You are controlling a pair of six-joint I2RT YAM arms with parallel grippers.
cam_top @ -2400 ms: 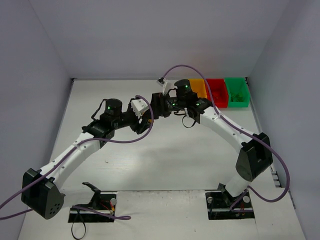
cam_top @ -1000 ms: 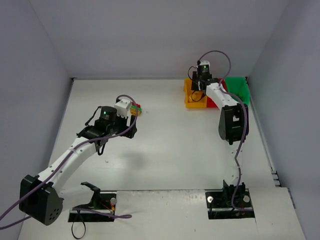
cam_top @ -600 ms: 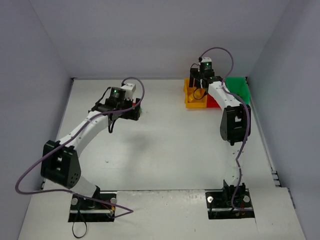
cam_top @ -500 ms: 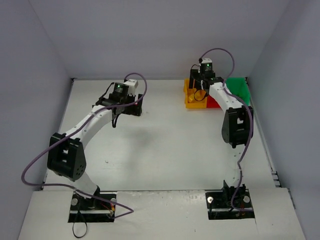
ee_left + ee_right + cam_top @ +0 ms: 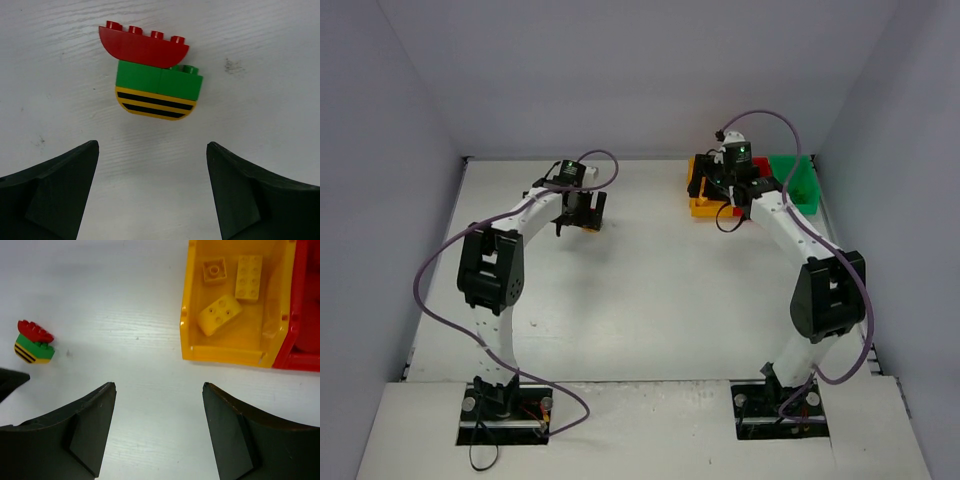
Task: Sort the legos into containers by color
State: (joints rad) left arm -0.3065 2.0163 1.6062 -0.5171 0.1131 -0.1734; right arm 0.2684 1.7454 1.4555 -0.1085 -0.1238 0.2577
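A small stack of legos (image 5: 152, 70) lies on the white table: a curved red brick, a green brick and a yellow black-striped one. My left gripper (image 5: 152, 150) hovers open and empty just short of it. The stack also shows in the right wrist view (image 5: 32, 342). My right gripper (image 5: 157, 385) is open and empty over bare table, in front of the yellow-orange bin (image 5: 225, 355). That bin holds three yellow bricks (image 5: 220, 314). The red bin (image 5: 300, 362) stands right beside it. The green bin (image 5: 800, 185) is at the far right.
The three bins stand in a row at the back right, near the right wall. Both arms reach far towards the back of the table (image 5: 650, 290). My left gripper (image 5: 582, 212) and my right gripper (image 5: 705, 188) are well apart.
My left arm has reached farther back and now hovers just short of the stack. My right gripper has come off the yellow-orange bin towards the table in front of it. Both stay open.
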